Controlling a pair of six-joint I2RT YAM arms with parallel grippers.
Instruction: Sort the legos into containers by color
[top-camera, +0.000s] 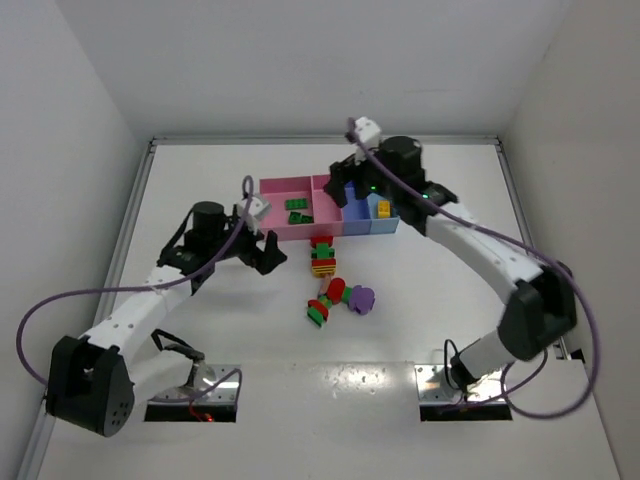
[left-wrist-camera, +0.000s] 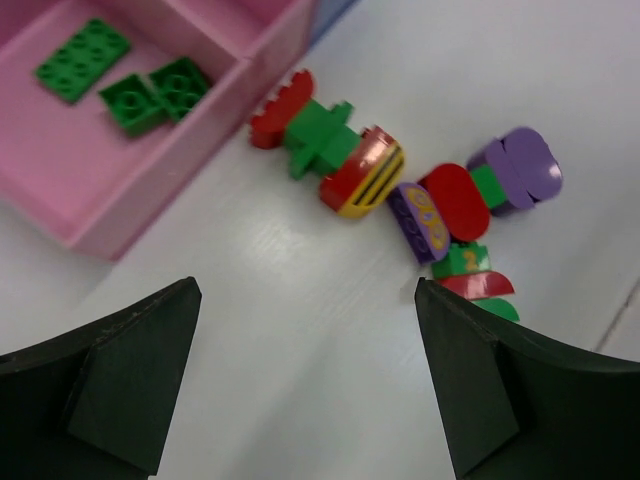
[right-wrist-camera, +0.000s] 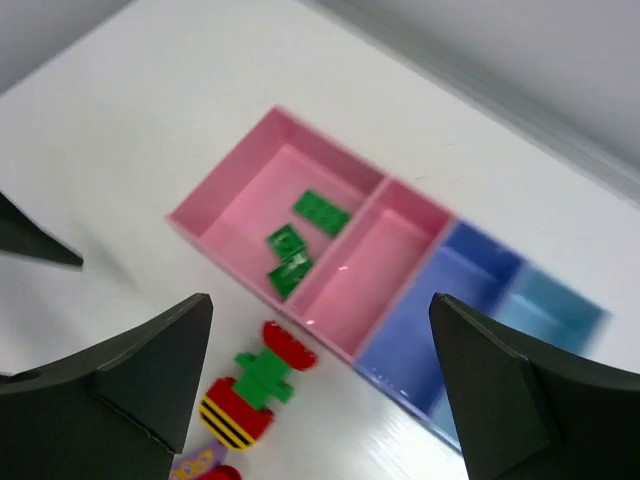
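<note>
View from above: locate the left gripper (top-camera: 262, 250), spread and empty, well above the table (top-camera: 200, 330), just left of the legos (top-camera: 333, 280). Locate the right gripper (top-camera: 352, 182) over the far side of the bins (top-camera: 272, 186); take its state from its own wrist view. Count two groups of loose legos: bin-side clump (top-camera: 322, 256) just in front of the row, base-side clump (top-camera: 338, 298) nearer the arm bases, with a purple piece (top-camera: 362, 297) at its right end. Judge the left arm nearer to both. Note green bricks (top-camera: 297, 210) in the wide pink bin (top-camera: 275, 205) and a yellow brick (top-camera: 383, 208) in the light blue bin (top-camera: 392, 225). Treat the purple-blue bin as mostly hidden under the right gripper.

Left wrist view: confirm fingers (left-wrist-camera: 110, 390) wide apart, nothing between. Find the legos ahead of the gap and right of centre, apart from the tips. Read the long axis of the bin-side clump (left-wrist-camera: 325, 160) as lying across the frame, roughly along the line from finger to finger; expect a wrist turn before any pinch across it. Cannot tell whether the base-side clump (left-wrist-camera: 465, 215) touches it or only lies beside it. Note the wide pink bin (left-wrist-camera: 110, 235) cut off at the upper left.

Right wrist view: confirm fingers (right-wrist-camera: 130, 380) spread, nothing held. See all four bins (right-wrist-camera: 230, 175) ahead, green bricks (right-wrist-camera: 300, 245) in the wide pink one. Treat the light blue bin (right-wrist-camera: 560, 310) as blurred and partly behind one finger; yellow brick not made out. Note the base-side clump (right-wrist-camera: 255, 390) cut off at the lower edge.
</note>
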